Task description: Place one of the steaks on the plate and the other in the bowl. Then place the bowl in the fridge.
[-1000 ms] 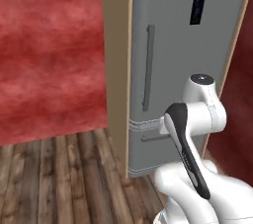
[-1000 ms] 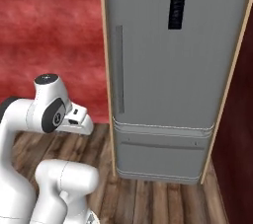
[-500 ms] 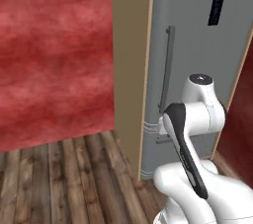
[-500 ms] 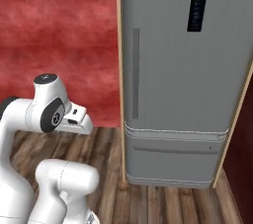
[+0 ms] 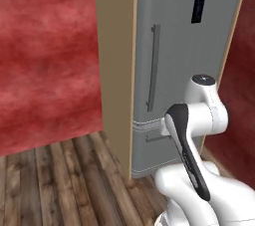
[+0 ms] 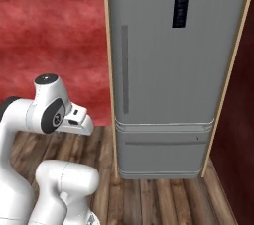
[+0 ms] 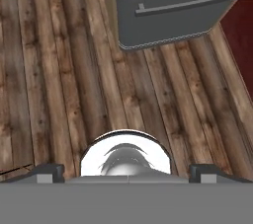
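Fridge [image 6: 168,70] stands closed ahead of me, tall and grey, its long bar handle [image 6: 124,69] running up the left side of the upper door and a small dark display panel [image 6: 180,11] near the top; the marks on that panel are too small for me to read. A tan wood panel [image 5: 115,65] frames it, with red wall [image 5: 47,56] to the left. Its lower drawer [image 7: 178,8] sits at the far edge of my hand view, across bare wooden floor [image 7: 59,80]. My hand [image 7: 127,172] hangs well short of it, fingers spread wide and empty, as far as I can judge from the two tips low in view.
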